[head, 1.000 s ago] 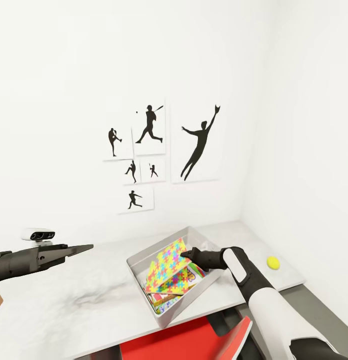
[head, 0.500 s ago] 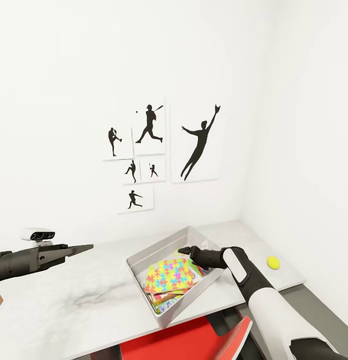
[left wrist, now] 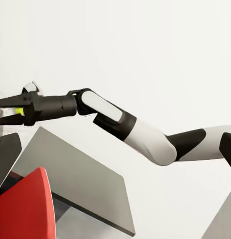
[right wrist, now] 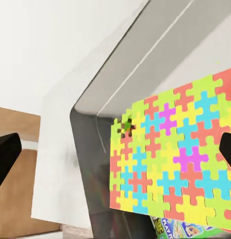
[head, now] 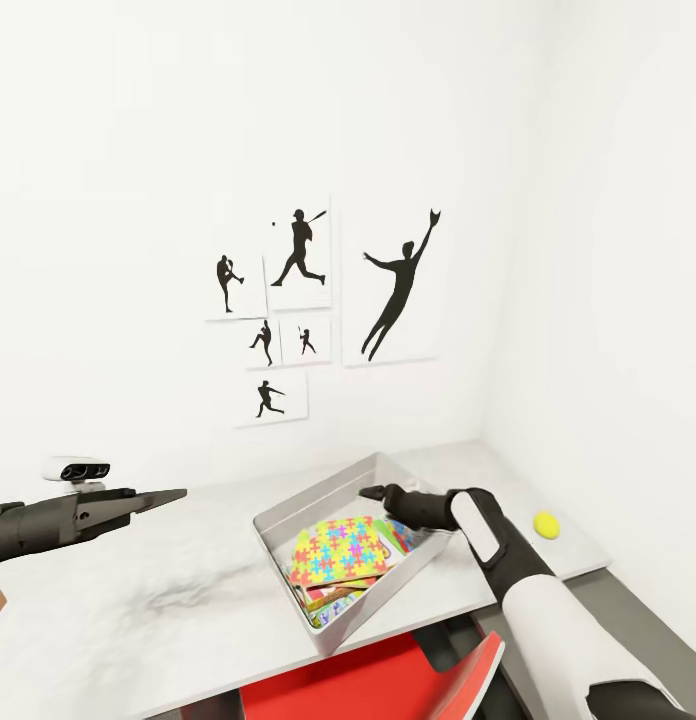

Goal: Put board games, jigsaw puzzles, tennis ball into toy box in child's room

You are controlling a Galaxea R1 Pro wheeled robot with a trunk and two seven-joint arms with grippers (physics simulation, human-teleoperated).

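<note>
The light grey toy box (head: pixel 284 512) stands on the pale table (head: pixel 138 610). A jigsaw puzzle (head: pixel 338 550) lies flat on top inside it, over printed board game boxes (head: pixel 333 600); the same jigsaw puzzle (right wrist: pixel 170 164) and a printed box edge (right wrist: pixel 180 230) appear in the right wrist view. My right gripper (head: pixel 373 492) hovers open over the box's far rim, holding nothing. The tennis ball (head: pixel 546 524) rests on the table to the right of the box. Far to the left my left gripper (head: pixel 173 493) hangs open above the table. The bed is out of view.
A red chair seat (head: pixel 368 680) sits under the table's front edge, right below the box. Black sports silhouette prints (head: pixel 318 300) hang on the white wall behind. The room's corner closes in at the right, just past the ball.
The jigsaw puzzle, tilted up under my right gripper a second ago, has dropped flat into the toy box. My right gripper has lifted slightly toward the far rim. The left arm is still.
</note>
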